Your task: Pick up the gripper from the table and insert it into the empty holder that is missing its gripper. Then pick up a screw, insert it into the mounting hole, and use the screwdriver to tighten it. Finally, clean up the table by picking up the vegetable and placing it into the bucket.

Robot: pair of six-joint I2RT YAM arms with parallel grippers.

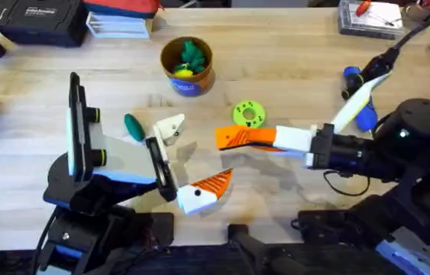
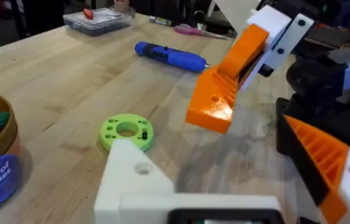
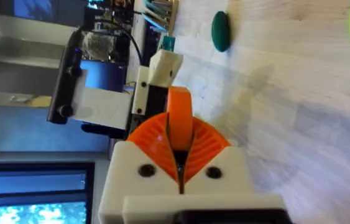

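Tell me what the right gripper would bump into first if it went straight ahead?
The right gripper, shut on the gripper, would probably meet the empty holder on the left gripper first. Depth is unclear, so it might slip just past.

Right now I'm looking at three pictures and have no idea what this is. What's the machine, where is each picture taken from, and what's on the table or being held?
These are two robot arms at a wooden table. One picture looks down from above, and the other two come from small cameras on each arm's wrist.

The right gripper is shut on the gripper, a loose orange ribbed fingertip. The left gripper is open. One of its fingers is the empty holder, a bare white block with no orange tip.

On the table lie the vegetable, which is dark green, a bright green ring, the blue screwdriver, and the bucket, which already has toys in it.
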